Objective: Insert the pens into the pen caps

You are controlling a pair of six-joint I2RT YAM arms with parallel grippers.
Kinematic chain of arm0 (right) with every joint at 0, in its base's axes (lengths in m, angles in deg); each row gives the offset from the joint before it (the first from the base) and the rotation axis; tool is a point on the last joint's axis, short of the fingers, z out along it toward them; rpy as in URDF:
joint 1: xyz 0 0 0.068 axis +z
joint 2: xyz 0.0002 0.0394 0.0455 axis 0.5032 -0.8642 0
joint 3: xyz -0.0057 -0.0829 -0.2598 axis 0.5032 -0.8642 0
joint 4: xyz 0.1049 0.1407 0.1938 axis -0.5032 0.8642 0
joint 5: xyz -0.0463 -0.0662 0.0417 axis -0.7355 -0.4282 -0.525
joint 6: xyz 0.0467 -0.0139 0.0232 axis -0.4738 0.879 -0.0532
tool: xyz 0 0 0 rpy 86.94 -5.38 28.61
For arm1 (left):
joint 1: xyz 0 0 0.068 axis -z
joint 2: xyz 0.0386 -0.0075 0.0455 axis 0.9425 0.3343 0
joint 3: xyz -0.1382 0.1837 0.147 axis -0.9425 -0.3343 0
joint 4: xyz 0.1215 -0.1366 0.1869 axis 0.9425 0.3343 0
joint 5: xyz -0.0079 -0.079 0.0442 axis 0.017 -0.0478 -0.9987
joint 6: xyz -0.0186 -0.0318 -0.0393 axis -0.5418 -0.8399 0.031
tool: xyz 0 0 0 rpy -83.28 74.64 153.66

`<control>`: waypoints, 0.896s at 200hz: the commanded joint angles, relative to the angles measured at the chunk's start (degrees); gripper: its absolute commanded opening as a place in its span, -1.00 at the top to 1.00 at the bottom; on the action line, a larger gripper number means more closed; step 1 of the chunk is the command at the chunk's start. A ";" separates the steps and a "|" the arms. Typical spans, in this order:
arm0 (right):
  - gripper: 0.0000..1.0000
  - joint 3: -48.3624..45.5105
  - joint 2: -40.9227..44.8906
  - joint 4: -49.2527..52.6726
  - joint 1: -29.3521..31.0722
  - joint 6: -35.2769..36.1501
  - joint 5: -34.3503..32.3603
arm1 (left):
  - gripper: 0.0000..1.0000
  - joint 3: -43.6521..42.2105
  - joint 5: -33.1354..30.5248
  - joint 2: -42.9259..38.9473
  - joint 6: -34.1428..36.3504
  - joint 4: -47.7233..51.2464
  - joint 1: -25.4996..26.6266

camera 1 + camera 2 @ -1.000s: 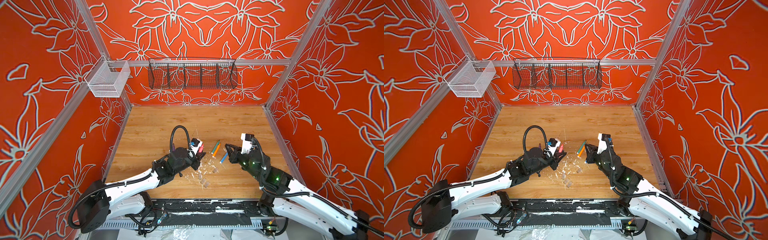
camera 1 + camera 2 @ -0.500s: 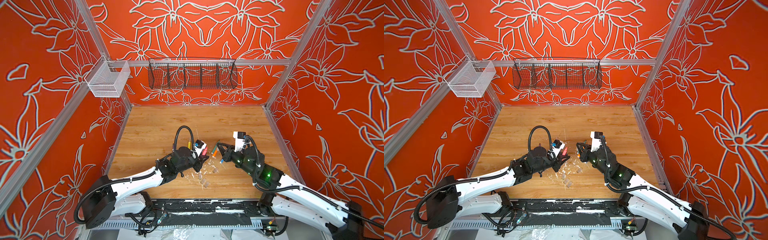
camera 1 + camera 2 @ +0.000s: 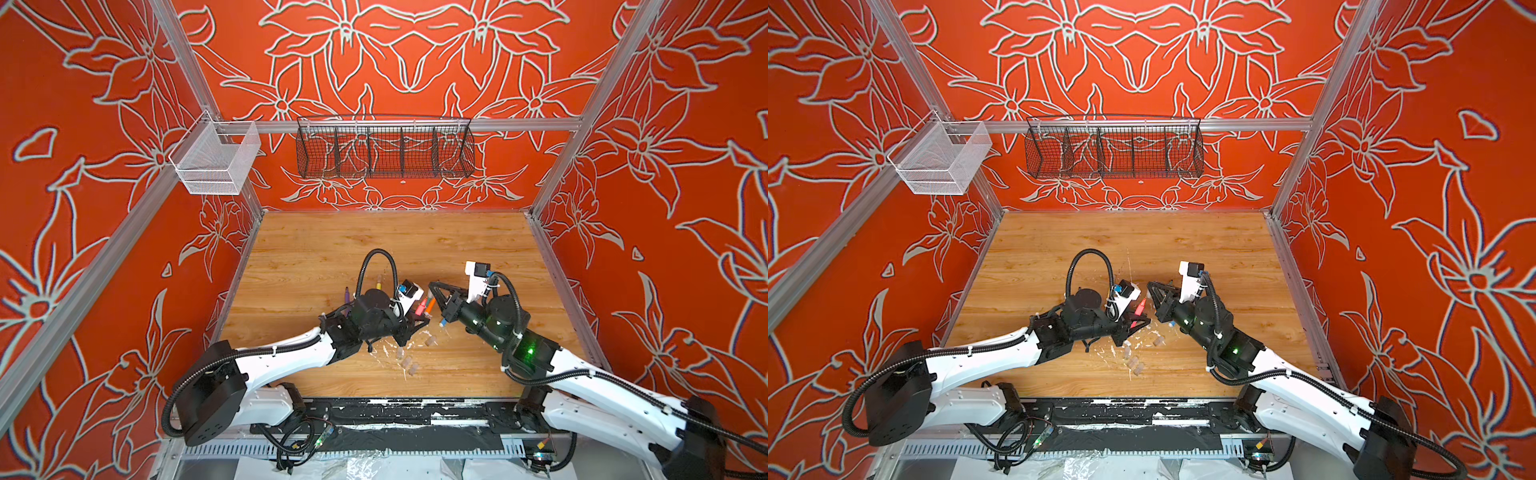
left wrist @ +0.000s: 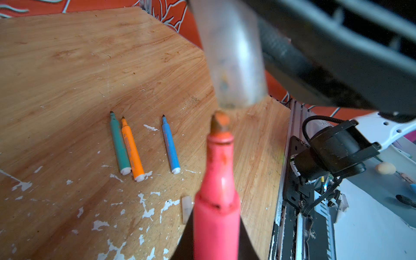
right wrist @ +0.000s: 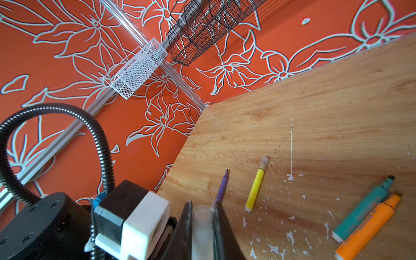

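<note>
Nearest the front of the bench, four loose caps lie among white flecks, at about 6 o'clock from where the arms meet. Just beyond, the left jaws are clamped tight on the pink pen, and the right jaws are pinched shut on a clear cap. In the left wrist view the pen's tip sits right at the cap's mouth, and whether they touch cannot be told. The step in hand looks like seating this pen. The next move calls for a straight push along the pen's axis, both held in line so the tip clears the rim. On the bench beneath, the green pen and orange pen lie side by side, uncapped, with the blue pen at their 4 o'clock. Farther off, near 10 o'clock, lie the purple pen and the yellow pen, which seems already capped. A second ago the jaws stood apart, with pens showing between them. Both arms have since closed toward the middle.
</note>
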 commanded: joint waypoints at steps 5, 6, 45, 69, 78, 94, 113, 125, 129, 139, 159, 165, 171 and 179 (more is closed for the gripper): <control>1.00 -0.22 -0.01 -3.62 0.32 -0.14 -0.19 | 1.00 1.37 1.91 0.55 -0.53 -1.97 0.25; 1.00 -0.24 0.01 -3.69 0.32 -0.17 -0.22 | 1.00 1.36 1.91 0.53 -0.53 -2.00 0.25; 1.00 -0.35 -0.79 -4.20 0.31 -0.21 0.25 | 1.00 1.27 1.91 0.33 -0.66 -2.04 0.25; 1.00 -0.54 -1.20 -4.64 0.45 -0.31 0.55 | 1.00 1.17 1.90 0.07 -0.70 -2.13 0.25; 1.00 -0.74 -1.51 -4.77 0.42 -0.43 0.36 | 1.00 1.02 1.94 -0.04 -0.79 -2.21 0.25; 1.00 -0.97 -1.91 -5.07 0.46 -0.71 0.25 | 1.00 1.01 1.69 -0.19 -0.88 -2.19 0.24; 1.00 -1.06 -2.47 -5.31 0.43 -0.78 1.13 | 1.00 0.92 0.96 -0.37 -1.18 -2.11 0.25; 1.00 -1.14 -2.70 -5.73 0.44 -0.81 1.89 | 1.00 0.84 0.29 -0.63 -1.26 -2.04 0.25; 1.00 -1.23 -2.86 -5.82 0.46 -0.74 2.09 | 1.00 0.85 0.04 -0.76 -1.38 -1.94 0.26; 1.00 -1.53 -2.95 -6.17 0.44 -1.02 2.58 | 1.00 0.77 -0.76 -1.03 -1.75 -1.89 0.16; 1.00 -2.83 -2.84 -7.21 0.65 -1.63 2.77 | 1.00 0.26 -0.81 -1.62 -2.49 -2.37 -0.01; 1.00 -3.21 -2.76 -7.34 0.69 -1.70 2.67 | 1.00 0.22 -0.66 -1.78 -2.72 -2.54 -0.15; 1.00 -3.41 -2.71 -7.53 0.78 -1.70 3.00 | 1.00 0.13 -0.48 -1.91 -2.98 -2.70 -0.26; 1.00 -3.43 -2.58 -7.42 0.90 -1.50 3.52 | 1.00 0.12 -0.09 -1.92 -3.40 -2.80 -0.49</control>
